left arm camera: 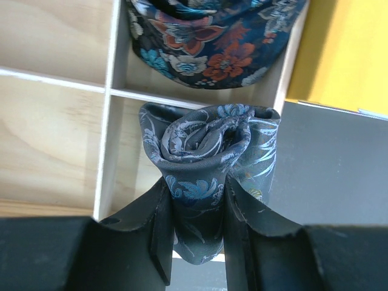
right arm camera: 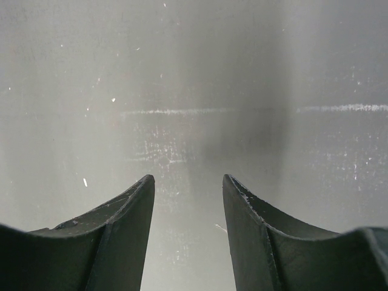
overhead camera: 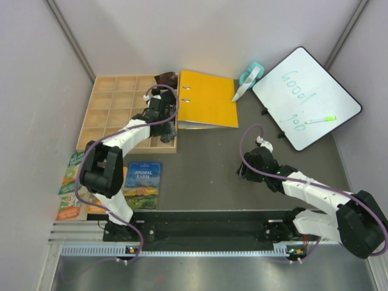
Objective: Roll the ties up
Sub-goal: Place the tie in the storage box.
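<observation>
**Left tool pinching a rolled tie at the tray**

Top view: The left tool (overhead camera: 161, 116) is at the right edge of the tray (overhead camera: 112, 103), on the far left of the surface (overhead camera: 206, 163), just beside the binder (overhead camera: 206, 98). The right tool (overhead camera: 246, 171) sits low on the near right, well apart from the tray.

Left wrist view: The left tool's fingers (left arm camera: 151, 224) are pressed onto a rolled tie (left arm camera: 206, 145). The tie is grey-blue with a leaf pattern, and its spiral end faces the camera. It is at a compartment in the tray's right-hand column. Whether it touches the compartment floor cannot be told. The next compartment beyond holds a floral tie (left arm camera: 209, 36), dark with red and blue flowers.

Right wrist view: The right tool's fingers (right arm camera: 121, 224) are spread over bare grey surface.
</observation>
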Motion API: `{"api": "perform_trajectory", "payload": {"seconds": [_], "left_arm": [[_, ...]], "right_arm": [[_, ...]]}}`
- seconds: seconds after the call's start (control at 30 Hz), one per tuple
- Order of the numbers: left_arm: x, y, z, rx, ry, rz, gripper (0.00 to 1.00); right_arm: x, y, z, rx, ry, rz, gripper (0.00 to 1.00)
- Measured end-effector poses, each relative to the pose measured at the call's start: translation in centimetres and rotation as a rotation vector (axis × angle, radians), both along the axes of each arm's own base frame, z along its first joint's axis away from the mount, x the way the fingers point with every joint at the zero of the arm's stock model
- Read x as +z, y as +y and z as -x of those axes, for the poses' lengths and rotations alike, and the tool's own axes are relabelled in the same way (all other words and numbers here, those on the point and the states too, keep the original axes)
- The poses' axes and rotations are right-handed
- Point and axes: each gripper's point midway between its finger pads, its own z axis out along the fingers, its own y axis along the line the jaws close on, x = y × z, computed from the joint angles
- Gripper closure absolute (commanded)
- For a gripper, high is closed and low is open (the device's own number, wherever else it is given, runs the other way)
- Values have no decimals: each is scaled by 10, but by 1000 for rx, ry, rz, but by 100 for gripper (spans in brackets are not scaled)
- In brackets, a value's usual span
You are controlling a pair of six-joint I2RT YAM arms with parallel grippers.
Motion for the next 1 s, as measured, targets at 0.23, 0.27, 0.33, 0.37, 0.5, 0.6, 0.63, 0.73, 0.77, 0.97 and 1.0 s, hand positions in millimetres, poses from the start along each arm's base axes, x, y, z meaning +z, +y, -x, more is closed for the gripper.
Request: {"api": "perform_trajectory", "payload": {"seconds": [0.23, 0.27, 0.33, 0.37, 0.5, 0.6, 0.63, 0.73, 0.77, 0.97, 1.0], "left_arm": [[-7, 9, 0, 44, 13, -21, 100], [-9, 10, 0, 51, 16, -26, 100], [-12, 12, 1, 63, 24, -32, 100], [-14, 13, 3, 67, 30, -32, 100], [-24, 21, 11, 93, 65, -48, 100], [-28, 23, 13, 104, 72, -51, 100], [-29, 23, 14, 103, 71, -49, 100], [-31, 23, 14, 100, 67, -40, 94], [-32, 23, 14, 100, 67, -36, 92], [-29, 21, 16, 91, 58, -16, 51], [-28, 20, 17, 85, 57, -12, 45]], "right_arm": [[-1, 0, 0, 0, 1, 1, 51], [-1, 0, 0, 0, 1, 1, 51], [0, 0, -1, 0, -1, 0, 51], [0, 0, -1, 0, -1, -1, 51], [0, 0, -1, 0, -1, -1, 51], [0, 0, -1, 0, -1, 0, 51], [0, 0, -1, 0, -1, -1, 51], [0, 1, -1, 0, 0, -1, 51], [-1, 0, -1, 0, 0, 0, 51], [-2, 1, -1, 1, 3, 1, 51], [-2, 1, -1, 1, 3, 1, 51]]}}
